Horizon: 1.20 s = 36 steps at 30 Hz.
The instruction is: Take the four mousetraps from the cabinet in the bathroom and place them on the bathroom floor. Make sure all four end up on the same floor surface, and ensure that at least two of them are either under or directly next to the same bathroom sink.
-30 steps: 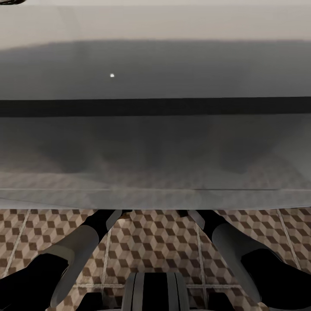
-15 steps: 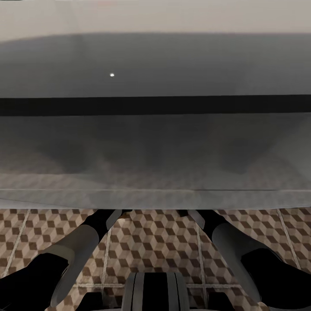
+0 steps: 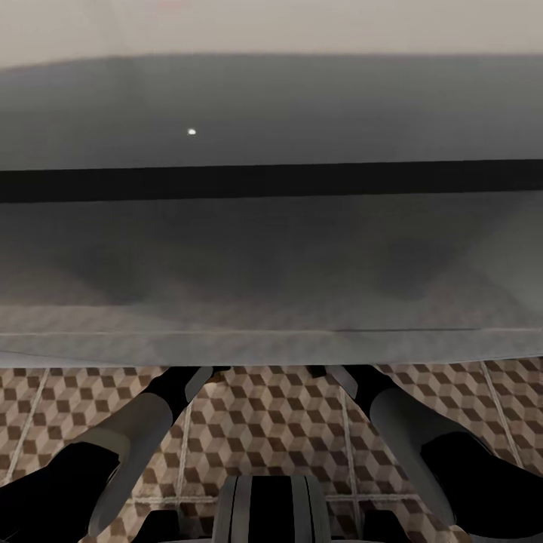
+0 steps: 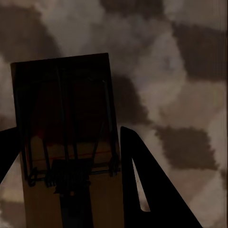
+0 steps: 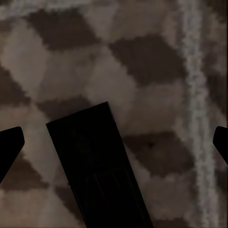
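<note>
In the left wrist view a tan wooden mousetrap (image 4: 66, 95) with dark wire and a faint red mark sits between my left gripper's (image 4: 71, 175) fingers. Both dark fingers (image 4: 142, 190) press against its long sides, just above the cube-patterned bathroom floor (image 4: 190, 71). Another mousetrap (image 5: 95, 161), dark in shadow, lies flat on the tiles (image 5: 142, 57) in the right wrist view. My right gripper (image 5: 114, 142) is open wide around it, fingertips well clear of its edges. From the head camera both forearms reach under a wide pale unit (image 3: 271, 249), which hides the grippers.
The pale grey-white unit spans the whole width ahead, with a dark band across it and its front edge overhanging the tiles (image 3: 264, 422). My left forearm (image 3: 151, 415) and right forearm (image 3: 392, 415) pass beneath that edge. The robot's trunk (image 3: 271, 513) is at the bottom.
The head picture has shifted slightly, with the pale unit's far edge and dark band a little higher. The forearms hold the same pose.
</note>
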{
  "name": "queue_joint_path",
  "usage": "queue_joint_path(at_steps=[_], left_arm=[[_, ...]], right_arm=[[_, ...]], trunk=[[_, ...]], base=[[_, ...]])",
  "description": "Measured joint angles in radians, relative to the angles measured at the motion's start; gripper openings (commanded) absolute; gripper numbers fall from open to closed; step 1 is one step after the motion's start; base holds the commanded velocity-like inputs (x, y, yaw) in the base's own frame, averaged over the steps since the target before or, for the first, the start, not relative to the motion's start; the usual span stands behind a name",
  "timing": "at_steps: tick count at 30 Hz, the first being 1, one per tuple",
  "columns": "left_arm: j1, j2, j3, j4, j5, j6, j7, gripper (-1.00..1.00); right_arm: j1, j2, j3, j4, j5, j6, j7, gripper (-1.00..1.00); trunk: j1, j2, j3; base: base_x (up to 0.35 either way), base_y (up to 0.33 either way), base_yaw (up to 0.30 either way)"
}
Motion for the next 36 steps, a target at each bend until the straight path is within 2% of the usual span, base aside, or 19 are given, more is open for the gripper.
queue_joint_path(at_steps=[36], left_arm=[[0.002,0.001,-0.002,-0.005,-0.005,0.0,0.0,-1.0]], right_arm=[[0.0,0.0,-0.001,0.0,0.0,0.0,-0.001,1.0]], trunk=[[0.0,0.0,0.0]], base=[[0.0,0.0,-0.002]])
